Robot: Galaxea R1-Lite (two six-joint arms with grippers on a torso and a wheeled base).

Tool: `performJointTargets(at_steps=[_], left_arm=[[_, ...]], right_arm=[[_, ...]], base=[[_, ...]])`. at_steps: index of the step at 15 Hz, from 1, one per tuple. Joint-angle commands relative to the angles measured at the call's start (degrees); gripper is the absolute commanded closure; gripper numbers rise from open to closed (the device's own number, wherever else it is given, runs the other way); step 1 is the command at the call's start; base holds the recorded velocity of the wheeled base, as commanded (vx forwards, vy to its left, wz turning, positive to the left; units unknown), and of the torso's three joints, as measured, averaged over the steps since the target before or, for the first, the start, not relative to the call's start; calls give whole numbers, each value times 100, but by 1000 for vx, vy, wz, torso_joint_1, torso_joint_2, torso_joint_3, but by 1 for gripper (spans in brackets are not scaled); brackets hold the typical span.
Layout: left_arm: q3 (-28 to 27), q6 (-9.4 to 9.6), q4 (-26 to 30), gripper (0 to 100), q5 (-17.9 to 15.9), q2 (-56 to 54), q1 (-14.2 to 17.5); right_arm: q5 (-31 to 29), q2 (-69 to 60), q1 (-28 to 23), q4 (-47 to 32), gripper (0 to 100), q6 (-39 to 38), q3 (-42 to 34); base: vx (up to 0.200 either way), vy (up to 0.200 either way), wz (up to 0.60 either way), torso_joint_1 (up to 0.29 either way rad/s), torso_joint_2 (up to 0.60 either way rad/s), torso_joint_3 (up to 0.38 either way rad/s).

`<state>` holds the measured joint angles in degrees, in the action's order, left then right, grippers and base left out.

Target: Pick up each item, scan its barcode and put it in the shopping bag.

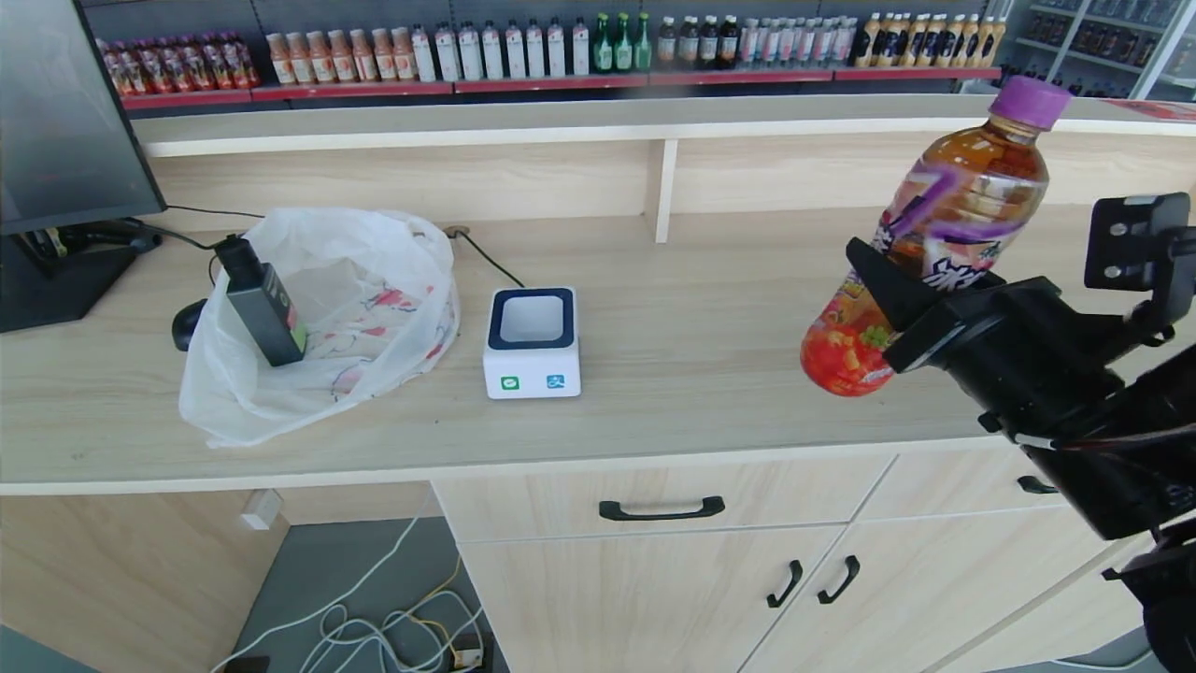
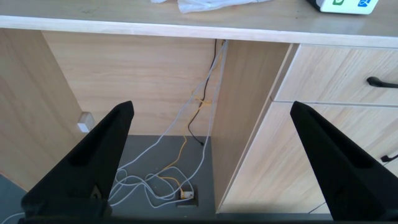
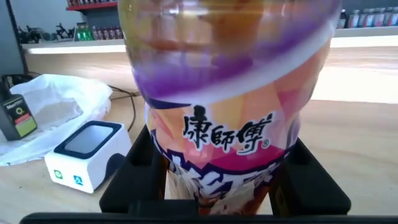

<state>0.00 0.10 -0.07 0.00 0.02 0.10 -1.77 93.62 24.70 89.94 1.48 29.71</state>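
The right claw (image 1: 889, 310) was clamped on the lower body of the purple-capped bottle (image 1: 946, 229), holding it tilted above the right part of the worktop (image 1: 710, 346). The white scanner (image 1: 532, 342) stood on the worktop just beside the shopping bag (image 1: 374, 290). A dark box (image 1: 264, 301) stood at the bag's left edge. The left claw (image 2: 211, 107) hung at about worktop level with its fingers apart, holding nothing.
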Motion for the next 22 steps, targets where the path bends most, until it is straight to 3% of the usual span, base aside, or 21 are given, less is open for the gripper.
performJointTargets(at_steps=[1, 6, 11, 22], left_arm=[[0, -1, -1, 0, 0, -2, 8], [0, -1, -1, 0, 0, -2, -1], [0, 34, 7, 0, 0, -2, 8], [0, -36, 7, 0, 0, -2, 8]], right_arm=[[1, 7, -510, 6, 100, -33, 184], [-8, -90, -905, 6, 100, -148, 167], [-8, -336, -914, 6, 100, -148, -88], [-8, -538, -941, 6, 100, -156, -185]], base=[[0, 0, 0, 0, 0, 0], [0, 0, 0, 0, 0, 0], [0, 0, 0, 0, 0, 0], [0, 200, 0, 4, 2, 2]])
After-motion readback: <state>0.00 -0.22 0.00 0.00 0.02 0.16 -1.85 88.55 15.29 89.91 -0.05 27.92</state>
